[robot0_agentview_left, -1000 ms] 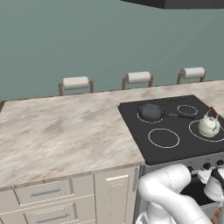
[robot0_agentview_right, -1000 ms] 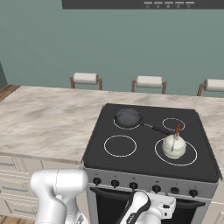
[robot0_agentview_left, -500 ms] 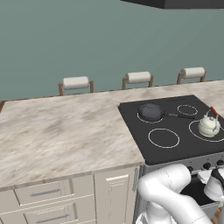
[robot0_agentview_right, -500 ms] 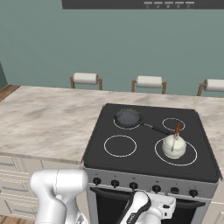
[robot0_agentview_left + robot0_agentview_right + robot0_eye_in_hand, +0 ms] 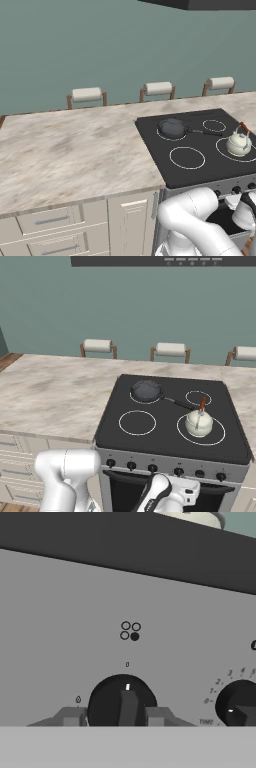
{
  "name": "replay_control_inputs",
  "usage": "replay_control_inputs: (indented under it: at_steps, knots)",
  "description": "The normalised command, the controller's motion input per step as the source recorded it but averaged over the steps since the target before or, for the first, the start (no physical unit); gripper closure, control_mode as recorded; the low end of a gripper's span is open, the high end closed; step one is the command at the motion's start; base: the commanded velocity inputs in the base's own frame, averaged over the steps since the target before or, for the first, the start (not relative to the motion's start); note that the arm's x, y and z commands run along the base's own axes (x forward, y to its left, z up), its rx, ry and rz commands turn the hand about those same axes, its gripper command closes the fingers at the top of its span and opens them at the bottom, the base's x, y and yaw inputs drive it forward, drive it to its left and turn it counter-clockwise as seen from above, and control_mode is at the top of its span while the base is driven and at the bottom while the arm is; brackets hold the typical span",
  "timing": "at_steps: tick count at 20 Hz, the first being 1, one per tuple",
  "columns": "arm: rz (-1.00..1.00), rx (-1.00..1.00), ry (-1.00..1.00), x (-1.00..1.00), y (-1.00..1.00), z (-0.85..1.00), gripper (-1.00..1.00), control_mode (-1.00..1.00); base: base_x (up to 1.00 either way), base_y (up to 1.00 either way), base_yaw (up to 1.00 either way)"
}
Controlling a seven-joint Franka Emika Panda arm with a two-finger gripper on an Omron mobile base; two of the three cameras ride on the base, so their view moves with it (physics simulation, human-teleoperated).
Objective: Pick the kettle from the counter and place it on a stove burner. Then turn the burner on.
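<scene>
With the kettle (image 5: 199, 423) on its burner (image 5: 201, 430), the claw (image 5: 112, 718) pinches the knob (image 5: 122, 704) by the panel's bottom edge; a slipping grip would leave it off.

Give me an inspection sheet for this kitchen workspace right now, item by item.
Surface: marbled counter with black cooktop set in it.
Job's things: kettle upright inside the large burner ring, front right.
Clutter: frying pan on the back left ring.
Grippers: gripper low at the stove front, fingers either side of a black knob; contact unclear.
Cables: nothing seen.
Surroundings: teal wall, three chair backs behind the counter.
</scene>
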Motion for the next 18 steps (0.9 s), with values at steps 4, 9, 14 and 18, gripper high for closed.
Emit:
replay_control_inputs:
  at_steps: [4, 9, 14, 18]
  knots:
    - [0.00, 0.00, 0.00, 0.00, 0.00, 0.00, 1.00, -1.00, 0.00, 0.00, 0.00]
    - [0.00, 0.00, 0.00, 0.00, 0.00, 0.00, 1.00, -1.00, 0.00, 0.00, 0.00]
    - [0.08, 0.00, 0.00, 0.00, 0.00, 0.00, 1.00, -1.00, 0.00, 0.00, 0.00]
    - [0.27, 0.00, 0.00, 0.00, 0.00, -0.01, 1.00, -1.00, 0.00, 0.00, 0.00]
